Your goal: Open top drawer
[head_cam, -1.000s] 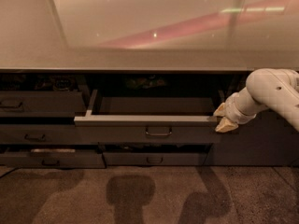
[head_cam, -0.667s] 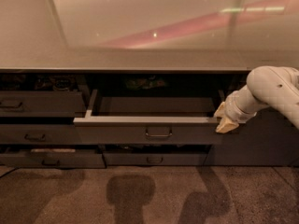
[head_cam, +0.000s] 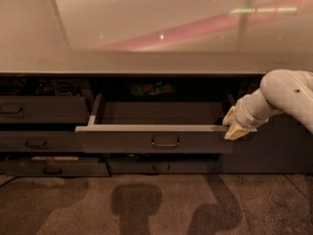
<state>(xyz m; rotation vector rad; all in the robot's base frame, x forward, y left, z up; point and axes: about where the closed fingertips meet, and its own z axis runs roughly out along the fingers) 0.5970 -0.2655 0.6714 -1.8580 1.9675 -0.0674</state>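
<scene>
1. Top drawer (head_cam: 146, 140) stands pulled out in the middle, under the counter (head_cam: 146, 62).
2. Gripper (head_cam: 235, 125) sits at the drawer front's right end; whether it grips cannot be told.
3. Handle (head_cam: 165, 143) sits centred, well left of the gripper.

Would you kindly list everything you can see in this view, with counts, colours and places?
top drawer: one, dark grey front, centre, pulled out of the cabinet
pull handle: one, dark, middle of that front
other drawer fronts: at least four, dark grey; three stacked at left, one below the open drawer
countertop: one, pale and glossy, across the top
unclear items: count cannot be told, partly greenish, in the dark recess under the countertop
floor: one, brownish, along the bottom, with shadows on it
arm: one, white, right side
gripper: one, pale yellowish, at the right end of the top drawer's front
</scene>
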